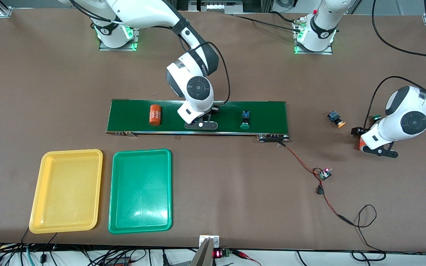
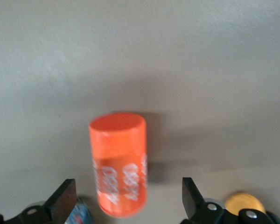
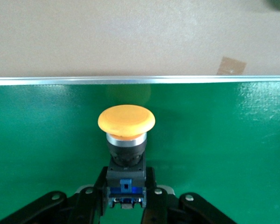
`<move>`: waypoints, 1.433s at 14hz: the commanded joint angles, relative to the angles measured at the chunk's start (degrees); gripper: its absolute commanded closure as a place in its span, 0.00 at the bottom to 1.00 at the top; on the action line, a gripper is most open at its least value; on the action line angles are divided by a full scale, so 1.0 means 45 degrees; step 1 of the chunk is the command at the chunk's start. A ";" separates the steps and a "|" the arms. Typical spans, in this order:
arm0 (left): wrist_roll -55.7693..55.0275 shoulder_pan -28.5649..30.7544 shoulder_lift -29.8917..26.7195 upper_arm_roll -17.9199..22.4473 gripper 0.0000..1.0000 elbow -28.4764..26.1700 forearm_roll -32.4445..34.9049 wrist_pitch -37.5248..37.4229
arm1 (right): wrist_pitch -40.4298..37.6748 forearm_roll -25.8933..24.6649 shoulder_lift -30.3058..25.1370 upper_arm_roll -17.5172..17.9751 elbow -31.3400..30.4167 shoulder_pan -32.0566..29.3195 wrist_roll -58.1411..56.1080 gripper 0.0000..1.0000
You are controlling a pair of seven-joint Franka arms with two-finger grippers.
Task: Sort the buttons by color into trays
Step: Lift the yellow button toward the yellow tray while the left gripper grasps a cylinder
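Brown table (image 1: 235, 207): two trays, yellow tray (image 1: 66, 191) and green tray (image 1: 140, 190). Right gripper (image 3: 126, 196) clamped on yellow-capped button (image 3: 126, 122) over belt (image 1: 264, 114); green-capped button (image 1: 245, 120) on belt; left gripper (image 2: 126, 205) spread around orange cylinder (image 2: 118, 163).

Both Franka arms wear glossy white shells with black joint bands and round grey caps at the wrist. Green lights glow at their bases (each bolted to a metal plate). Black cables loop along the links. The fingers are matte black, with silver screws.
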 commanded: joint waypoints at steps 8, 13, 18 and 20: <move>0.0743 -0.0140 0.0049 0.0277 0.81 0.0241 0.0347 0.0974 | -0.0091 -0.0976 -0.1633 -0.1698 0.0186 -0.0896 -0.0417 1.00; -0.0033 -0.0683 0.0010 -0.2340 0.83 0.1721 -0.2538 -0.2904 | -0.0248 -0.0800 -0.1535 -0.2796 0.0615 -0.2803 -0.2891 1.00; -0.4601 -0.2517 0.0068 -0.3866 0.82 0.1881 -0.4765 -0.4593 | -0.0072 -0.0839 -0.0210 -0.2758 0.1182 -0.5872 -0.8128 1.00; -0.6241 -0.3670 0.0127 -0.3847 0.82 0.1881 -0.5433 -0.4418 | 0.0141 -0.0858 0.0182 -0.2738 0.1221 -0.6363 -0.8968 1.00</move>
